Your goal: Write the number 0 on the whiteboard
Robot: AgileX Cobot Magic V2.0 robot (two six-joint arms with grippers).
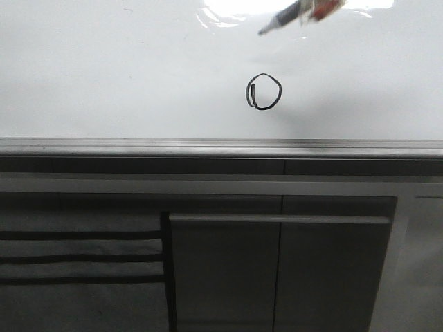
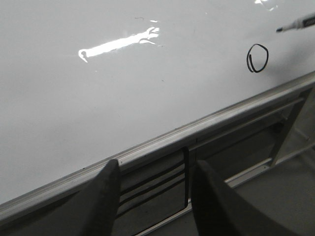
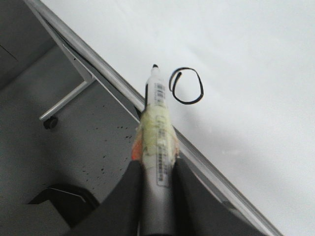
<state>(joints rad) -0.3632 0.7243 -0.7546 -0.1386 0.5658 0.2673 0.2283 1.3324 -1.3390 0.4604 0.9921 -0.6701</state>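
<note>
Ink forms a closed 0 point(image 1: 264, 92) on the whiteboard point(image 1: 104, 76), so the writing looks finished. Right claw point(image 3: 156, 169) pinches the marker point(image 3: 157, 128), tip apparently off the board; left claw point(image 2: 153, 196) is spread, empty.

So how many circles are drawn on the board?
1. A black loop sits on the whiteboard, right of the middle, just below the marker tip. No other marks show, though the board runs past the frame.
</note>
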